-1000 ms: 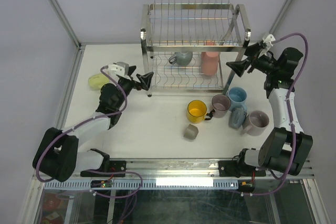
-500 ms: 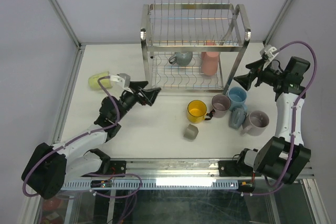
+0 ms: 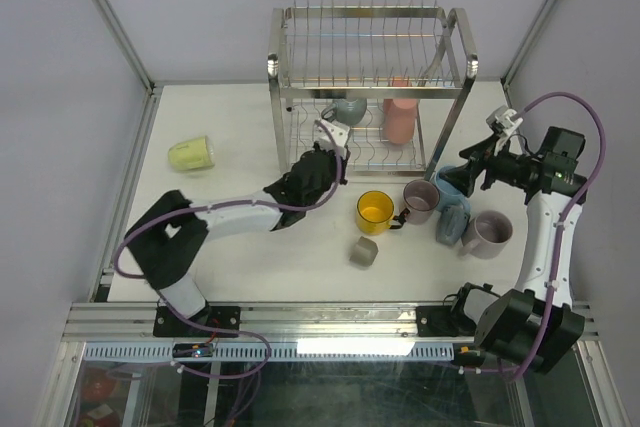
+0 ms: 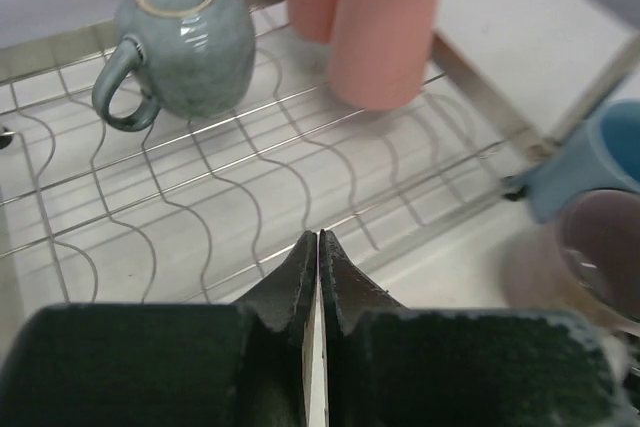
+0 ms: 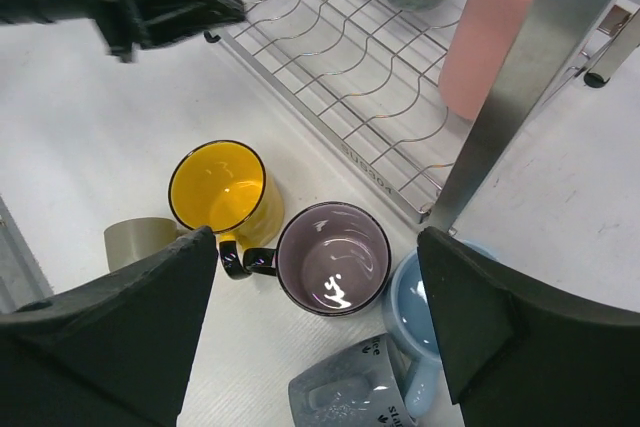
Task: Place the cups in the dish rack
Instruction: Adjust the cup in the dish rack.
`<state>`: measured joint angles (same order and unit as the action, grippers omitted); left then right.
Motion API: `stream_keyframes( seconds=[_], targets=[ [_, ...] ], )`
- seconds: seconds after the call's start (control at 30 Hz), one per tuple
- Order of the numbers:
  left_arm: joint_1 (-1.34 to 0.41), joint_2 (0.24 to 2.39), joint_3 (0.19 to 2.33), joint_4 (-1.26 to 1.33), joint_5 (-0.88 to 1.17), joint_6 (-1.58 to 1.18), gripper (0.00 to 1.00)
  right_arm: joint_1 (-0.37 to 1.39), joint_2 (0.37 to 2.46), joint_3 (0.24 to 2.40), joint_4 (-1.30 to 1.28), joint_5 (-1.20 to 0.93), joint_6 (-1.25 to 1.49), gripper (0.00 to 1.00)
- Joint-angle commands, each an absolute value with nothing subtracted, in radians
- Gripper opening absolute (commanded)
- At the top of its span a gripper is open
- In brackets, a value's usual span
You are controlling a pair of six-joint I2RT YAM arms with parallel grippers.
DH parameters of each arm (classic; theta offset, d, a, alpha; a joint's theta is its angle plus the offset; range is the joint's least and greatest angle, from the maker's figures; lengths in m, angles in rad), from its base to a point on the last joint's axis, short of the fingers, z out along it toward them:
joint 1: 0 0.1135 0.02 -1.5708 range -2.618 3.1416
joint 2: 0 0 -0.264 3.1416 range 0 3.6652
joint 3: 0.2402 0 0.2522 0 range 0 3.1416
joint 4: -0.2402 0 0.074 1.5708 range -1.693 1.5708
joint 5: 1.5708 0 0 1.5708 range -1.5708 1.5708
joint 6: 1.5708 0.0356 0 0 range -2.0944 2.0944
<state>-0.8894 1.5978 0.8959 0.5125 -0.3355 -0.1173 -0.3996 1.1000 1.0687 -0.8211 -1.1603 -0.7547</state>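
A white table (image 3: 300, 259) between pale walls is carrying the dish rack (image 3: 370, 22), which is standing at the upper middle of the overhead view. On its lower tier a grey-blue mug (image 4: 185, 37) is sitting mouth-down, presumably to drain, with a pink cup (image 3: 399, 119) just to its right. The left gripper (image 4: 318, 257) is hanging over the front of that tier with its jaws pressed together on nothing, so I judge it free for another cup. The right gripper (image 5: 315, 247) is hovering at the right with its jaws spread wide above the mauve mug (image 5: 333, 257) and the light blue mug (image 3: 452, 185), a spread that looks meant for a mug body. A yellow mug (image 3: 375, 211), a small grey-beige mug (image 3: 363, 251), a grey mug (image 3: 452, 224) on its side and a pale mauve mug (image 3: 490, 232) are waiting at the lower right. A pale green mug (image 3: 190, 154) is lying well apart at the far left.

The right gripper's own jaw is hiding part of the light blue mug in the right wrist view. The pink cup's top is being cut off in the left wrist view, and I cannot tell whether one cup or two are standing there.
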Motion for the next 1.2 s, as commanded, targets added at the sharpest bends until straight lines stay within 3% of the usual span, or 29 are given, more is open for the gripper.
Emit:
stream_keyframes(
  seconds=[0.0,0.17,0.4,1.17],
  targets=[
    [-0.893,1.784,1.082,0.412,-0.550,0.057,0.00,-0.404,1.074,1.043,-0.840,-1.188,-0.748,0.84],
    [-0.889,1.937,1.232,0.426,-0.706,0.260,0.00,-0.403,1.078,1.024,-0.820,-1.185,-0.739,0.84],
    [-0.850,2.042,1.264,0.581,-0.772,0.472,0.00,-0.404,1.086,1.006,-0.802,-1.185,-0.739,0.84],
    [-0.702,2.175,1.486,0.431,-0.730,0.368,0.00,-0.403,1.080,1.005,-0.801,-1.187,-0.742,0.84]
  ],
)
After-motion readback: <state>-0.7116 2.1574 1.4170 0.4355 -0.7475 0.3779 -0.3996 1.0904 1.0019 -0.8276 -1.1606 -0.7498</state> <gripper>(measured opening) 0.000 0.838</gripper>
